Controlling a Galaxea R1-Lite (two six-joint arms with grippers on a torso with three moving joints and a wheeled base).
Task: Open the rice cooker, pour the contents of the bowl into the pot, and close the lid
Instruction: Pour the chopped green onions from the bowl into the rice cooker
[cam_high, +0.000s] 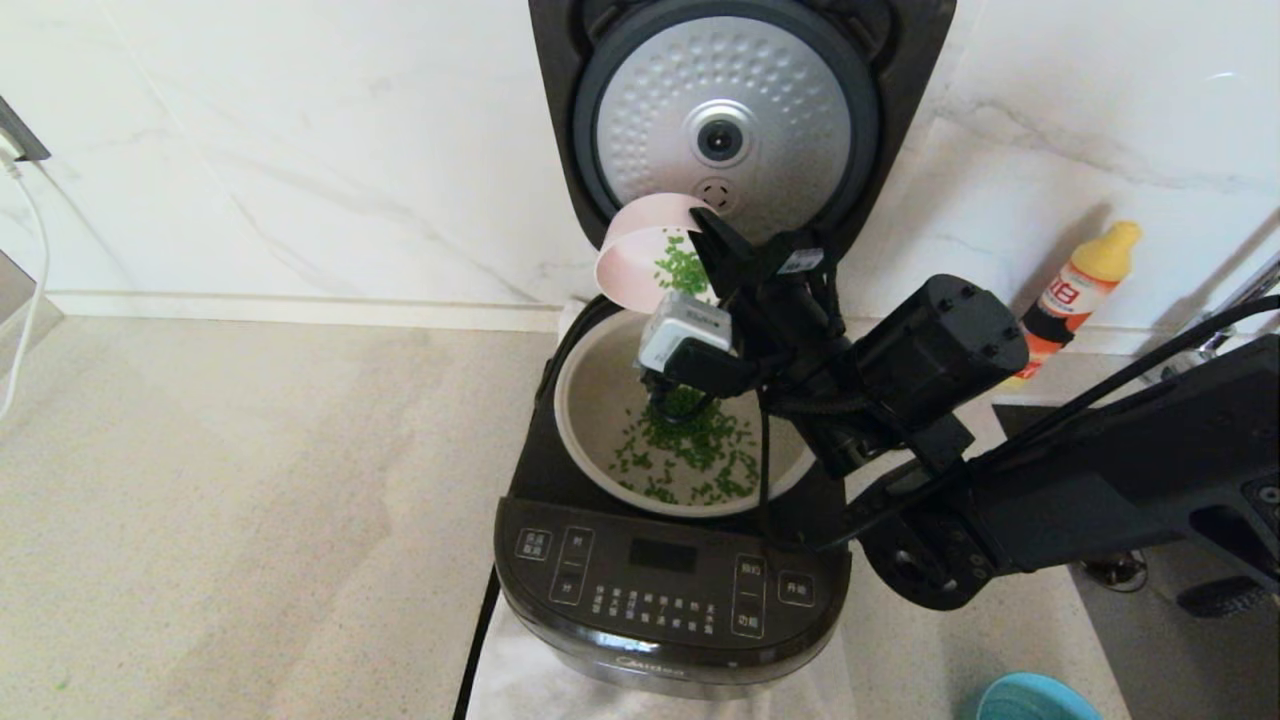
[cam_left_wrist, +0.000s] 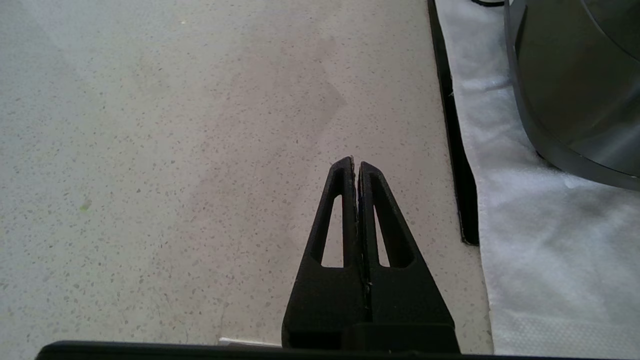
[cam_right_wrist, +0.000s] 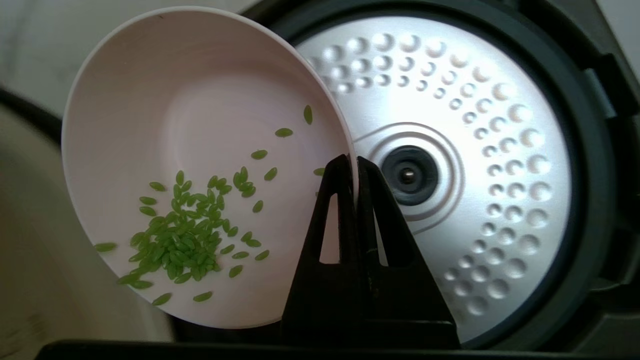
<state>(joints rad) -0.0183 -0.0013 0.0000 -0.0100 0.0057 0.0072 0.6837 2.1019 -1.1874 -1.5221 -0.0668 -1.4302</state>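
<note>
Pinched by its rim in the right gripper (cam_right_wrist: 354, 167), the pink bowl (cam_right_wrist: 200, 165) tips above the pot (cam_high: 590, 400) inside the rice cooker (cam_high: 670, 590), which stands on the counter (cam_high: 250, 500) toward its back edge. Its lid (cam_high: 735, 110) is already raised. Green grains (cam_high: 690, 455) litter the pot; more cling in the bowl, so pouring seems unfinished and closing remains. Beside the cooker, the left gripper (cam_left_wrist: 356, 167) rests with jaws pressed together.

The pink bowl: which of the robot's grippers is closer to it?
The right. The right gripper is pinching the pink bowl by its rim, tilted above the pot. The left gripper hangs over bare counter beside the rice cooker.
</note>
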